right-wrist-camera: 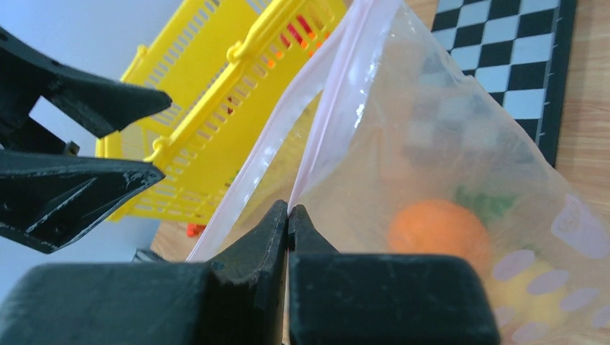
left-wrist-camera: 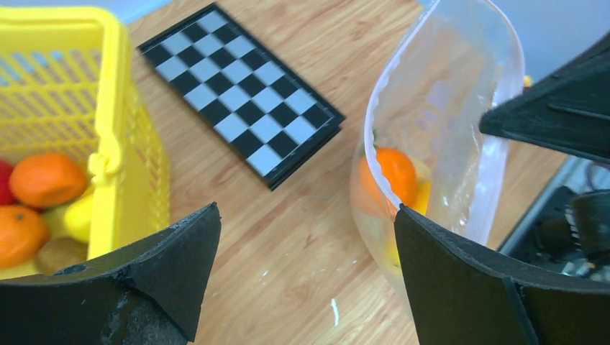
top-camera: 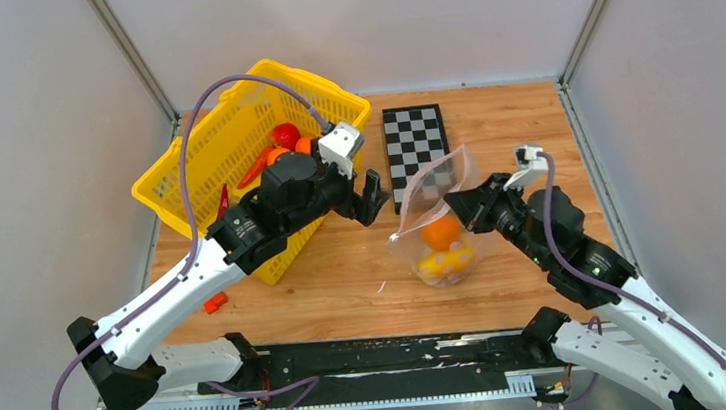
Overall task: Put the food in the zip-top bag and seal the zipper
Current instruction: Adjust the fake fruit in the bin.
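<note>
The clear zip-top bag stands upright on the wooden table with its mouth open. An orange fruit and a yellow piece lie inside. My right gripper is shut on the bag's mouth edge; in the right wrist view its tips pinch the pinkish zipper. My left gripper is open and empty, just left of the bag. In the left wrist view the bag and its orange sit by my right finger.
A yellow basket at the back left holds more orange, red and yellow toy food. A checkerboard lies behind the bag. A small red piece lies on the table near the basket's front corner.
</note>
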